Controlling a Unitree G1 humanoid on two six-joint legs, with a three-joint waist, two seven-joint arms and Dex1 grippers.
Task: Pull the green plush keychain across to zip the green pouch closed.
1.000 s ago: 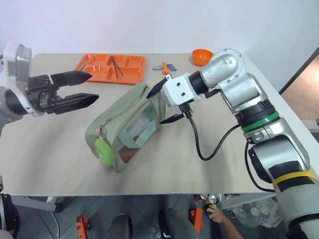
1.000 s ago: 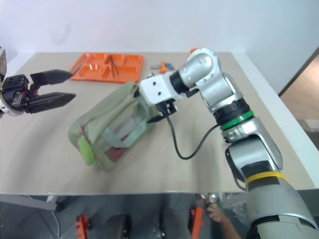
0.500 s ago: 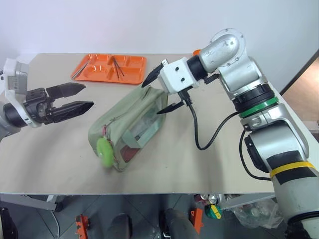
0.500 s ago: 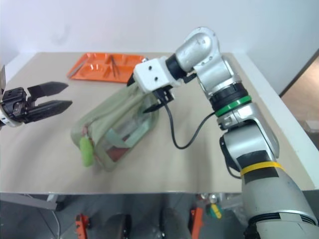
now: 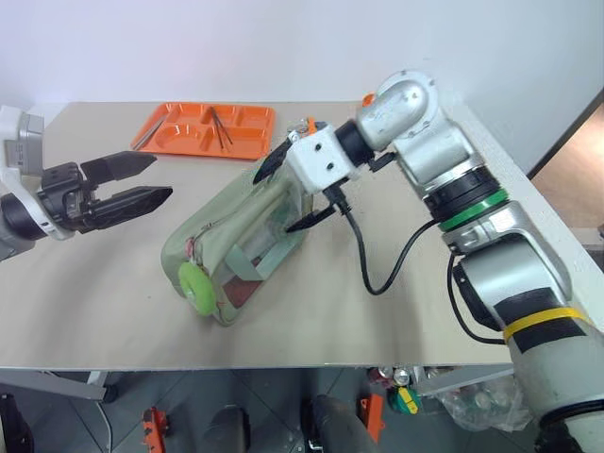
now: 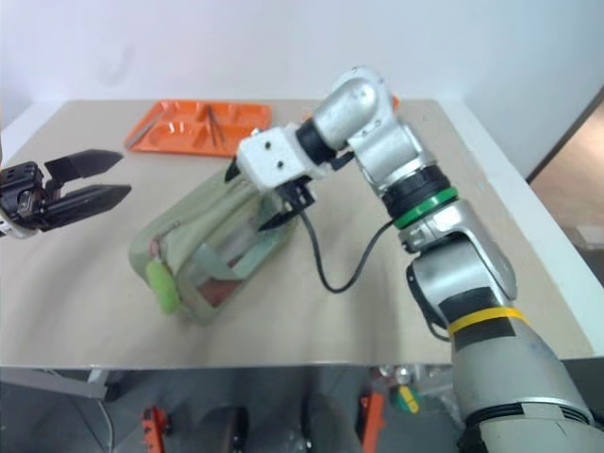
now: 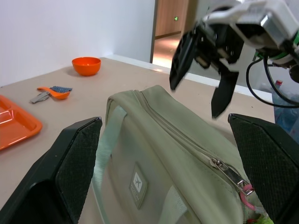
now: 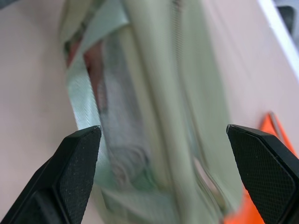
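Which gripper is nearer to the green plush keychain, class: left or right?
Left, though the margin is small. The open left gripper hovers beside the green pouch, above the green plush keychain; the open right gripper hovers over the pouch's opposite end.

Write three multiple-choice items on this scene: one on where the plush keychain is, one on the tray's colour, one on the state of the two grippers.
1. Where does the green plush keychain hang?
A. At the pouch end nearest the robot
B. Inside the tray
C. Between the right gripper's fingers

2. What colour is the tray at the far side of the table?
A. Blue
B. Orange
C. White

3. How do the grippers stand?
A. Both shut on the pouch
B. Left open, right shut on the keychain
C. Both open, holding nothing

Answers:
1. A: the keychain sits at the near end of the green pouch, on the zipper's end.
2. B: the compartment tray is plainly orange.
3. C: the left gripper is spread beside the pouch, and the right gripper is spread over its far end, with nothing gripped.
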